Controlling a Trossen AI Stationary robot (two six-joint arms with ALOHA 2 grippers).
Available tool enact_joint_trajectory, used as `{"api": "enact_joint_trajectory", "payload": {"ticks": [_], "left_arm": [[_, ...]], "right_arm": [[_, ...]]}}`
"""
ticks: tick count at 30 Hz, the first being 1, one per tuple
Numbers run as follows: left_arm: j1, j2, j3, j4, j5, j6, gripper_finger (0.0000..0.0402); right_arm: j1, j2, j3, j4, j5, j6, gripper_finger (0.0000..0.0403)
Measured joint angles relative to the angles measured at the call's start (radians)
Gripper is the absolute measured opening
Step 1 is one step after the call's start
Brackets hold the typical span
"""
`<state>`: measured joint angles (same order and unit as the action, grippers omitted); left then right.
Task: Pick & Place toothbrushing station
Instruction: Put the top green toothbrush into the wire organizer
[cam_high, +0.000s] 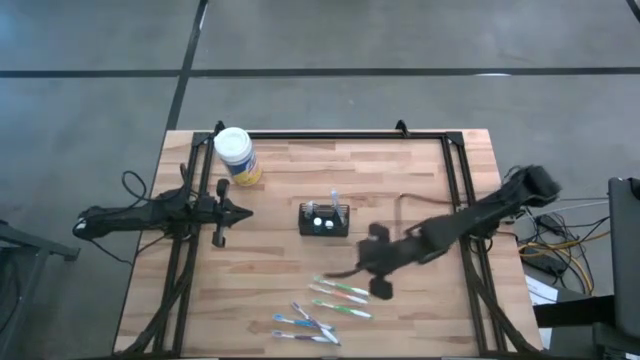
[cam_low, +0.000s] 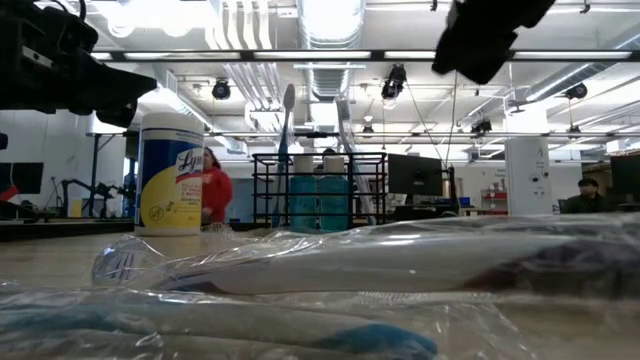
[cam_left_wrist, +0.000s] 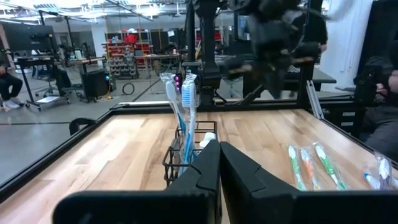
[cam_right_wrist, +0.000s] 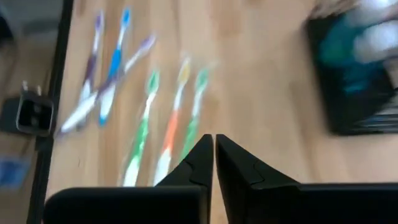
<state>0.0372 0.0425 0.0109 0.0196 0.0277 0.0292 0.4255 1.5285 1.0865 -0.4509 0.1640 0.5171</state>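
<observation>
The toothbrushing station (cam_high: 325, 218), a small black wire caddy, stands on the wooden table's middle with two toothbrushes (cam_left_wrist: 180, 93) upright in it and white and teal items inside. My left gripper (cam_high: 248, 212) is shut, level, left of the caddy (cam_left_wrist: 177, 158) and apart from it. My right gripper (cam_high: 345, 272) is shut and tipped down above the table, right of and nearer than the caddy (cam_right_wrist: 360, 81). It hovers over loose green and orange toothbrushes (cam_right_wrist: 168, 124) without touching them.
A yellow tub with a white lid (cam_high: 237, 155) stands at the far left of the table. Blue and purple toothbrushes (cam_high: 305, 322) lie near the front edge, in clear wrappers (cam_low: 350, 265). A black frame (cam_high: 340, 134) rims the table. People move in the room behind.
</observation>
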Motion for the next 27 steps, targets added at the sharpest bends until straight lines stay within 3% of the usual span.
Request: {"api": "enact_joint_trajectory", "payload": {"ticks": [3, 9, 14, 20, 27], "left_arm": [[0.0, 0.0, 0.0, 0.001, 0.0, 0.0, 0.0013], [0.0, 0.0, 0.0, 0.001, -0.001, -0.001, 0.0012], [0.0, 0.0, 0.0, 0.001, -0.001, -0.023, 0.0014], [0.0, 0.0, 0.0, 0.001, 0.0, -0.031, 0.0014], [0.0, 0.0, 0.0, -0.005, 0.003, -0.031, 0.0014]], "right_arm": [[0.001, 0.148, 0.134, -0.054, -0.064, -0.022, 0.0049], [-0.009, 0.394, 0.396, -0.171, -0.05, -0.105, 0.0124], [-0.033, 0.535, 0.567, -0.37, -0.043, -0.102, 0.0157], [-0.049, 0.632, 0.642, -0.436, -0.039, -0.107, 0.0171], [-0.046, 0.647, 0.632, -0.416, -0.054, -0.061, 0.0166]]}}
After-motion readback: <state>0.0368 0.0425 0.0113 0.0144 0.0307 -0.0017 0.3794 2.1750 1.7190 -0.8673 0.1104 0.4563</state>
